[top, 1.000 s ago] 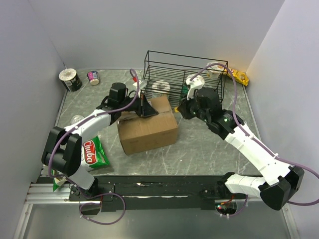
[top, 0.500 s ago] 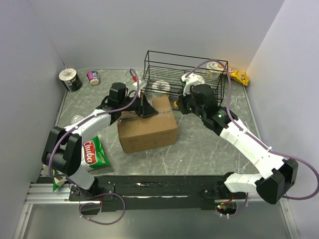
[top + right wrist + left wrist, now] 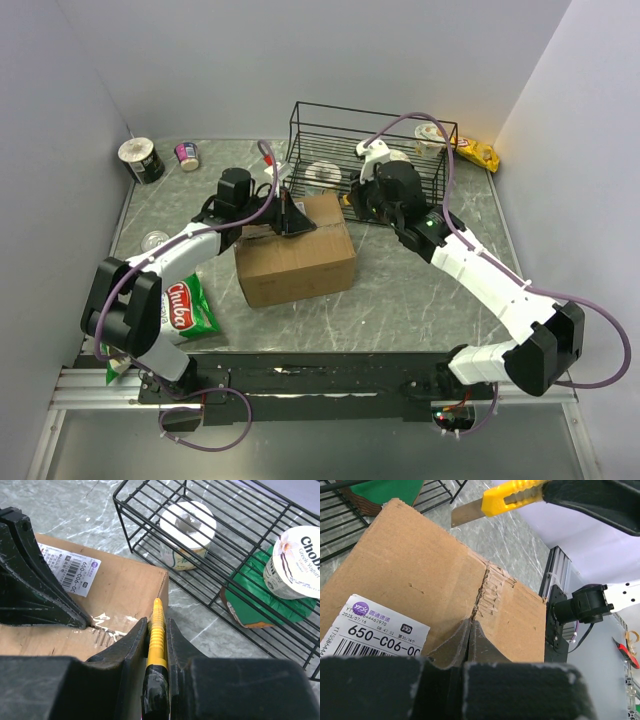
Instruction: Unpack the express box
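Note:
The express box point(image 3: 295, 255) is a brown carton with a white label point(image 3: 375, 632), lying in the middle of the table. My left gripper point(image 3: 290, 218) is shut and empty. Its fingertips point(image 3: 471, 625) press on the box top at the rough, torn seam point(image 3: 487, 587). My right gripper point(image 3: 358, 203) is shut on a yellow utility knife point(image 3: 157, 612). It holds the knife just past the box's far right corner point(image 3: 162, 577). The knife's blade point(image 3: 465, 514) sticks out and hangs above the box's far edge without touching it.
A black wire basket point(image 3: 400, 130) stands right behind the box and holds a yoghurt cup point(image 3: 295, 562), a green packet point(image 3: 250, 597) and a white cup point(image 3: 187, 530). A green Chuba bag point(image 3: 188, 308) lies front left. Two cans point(image 3: 141, 158) stand back left and a yellow packet point(image 3: 482, 153) back right.
My right arm has moved left and toward the back, carrying the knife to the box's far right corner. My left gripper has stayed on the box top.

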You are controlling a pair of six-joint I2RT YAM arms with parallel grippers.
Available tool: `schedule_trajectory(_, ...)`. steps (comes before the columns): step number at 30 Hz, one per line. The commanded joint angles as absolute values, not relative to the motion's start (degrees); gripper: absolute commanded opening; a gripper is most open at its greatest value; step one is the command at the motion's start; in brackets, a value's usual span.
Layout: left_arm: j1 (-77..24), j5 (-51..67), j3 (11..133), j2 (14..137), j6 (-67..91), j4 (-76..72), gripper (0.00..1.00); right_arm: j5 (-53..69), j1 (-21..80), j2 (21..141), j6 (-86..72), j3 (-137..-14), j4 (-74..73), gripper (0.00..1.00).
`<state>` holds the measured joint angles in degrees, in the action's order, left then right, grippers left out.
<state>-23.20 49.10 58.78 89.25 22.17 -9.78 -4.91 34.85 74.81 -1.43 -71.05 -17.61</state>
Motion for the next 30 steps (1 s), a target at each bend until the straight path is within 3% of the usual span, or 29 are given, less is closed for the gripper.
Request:
schedule_trajectory(1, -22.5, 45.6, 56.8, 88.9, 20.4, -5.5, 0.01, -4.7, 34.5, 75.1, -1.8, -73.9, -15.5, 0.00)
schedule_trajectory(30, -22.5, 41.6, 59.5, 93.3, 21.4, -5.9, 0.01, -0.4, 34.7, 68.8, -8.4, -70.1, -28.9, 0.00)
